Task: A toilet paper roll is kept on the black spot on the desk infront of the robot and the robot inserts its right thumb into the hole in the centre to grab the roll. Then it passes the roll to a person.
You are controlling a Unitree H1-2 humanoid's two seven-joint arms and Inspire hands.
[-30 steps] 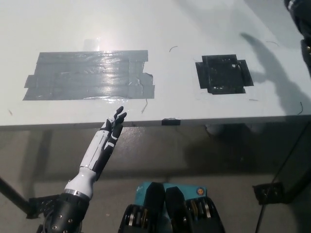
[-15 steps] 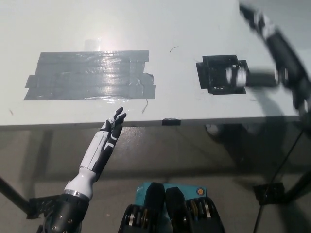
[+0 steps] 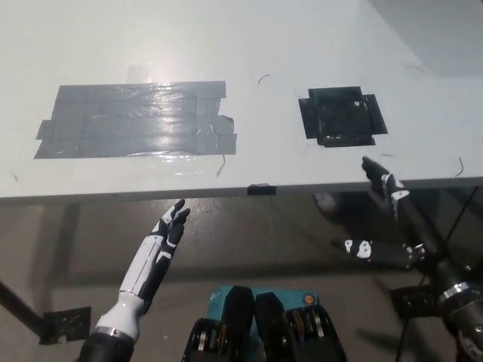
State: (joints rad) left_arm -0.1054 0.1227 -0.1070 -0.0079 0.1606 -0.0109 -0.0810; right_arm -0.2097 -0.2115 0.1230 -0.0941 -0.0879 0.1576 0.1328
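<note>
- Since half a second ago the right hand [image 3: 392,219] has dropped from above the black spot [image 3: 342,117] to the near edge of the desk [image 3: 249,45]. The whole picture has also shifted a little, so the camera moved too.
- No toilet paper roll is visible anywhere in the head view. The black spot lies bare, nothing standing on it.
- Right hand: fingers spread apart and holding nothing. One finger reaches up to the desk edge just right of the black spot, another juts sideways to picture left, in front of the desk. The black forearm runs off toward the bottom right corner.
- Judgement: the roll has probably been passed on already, or has not been set down yet; the frame does not settle which. The lowered, empty hand looks like a rest or ready pose, kept near the spot so the thumb has a short way to a roll's hole.
- Left hand [image 3: 167,230] rests at lower left, below the desk edge, fingers straight and slightly parted, pointing up toward the desk and holding nothing. It plays no part in this task.
- A grey tape patch [image 3: 136,119] sits on the desk, well apart from the black spot; its surface is glossy and creased.
</note>
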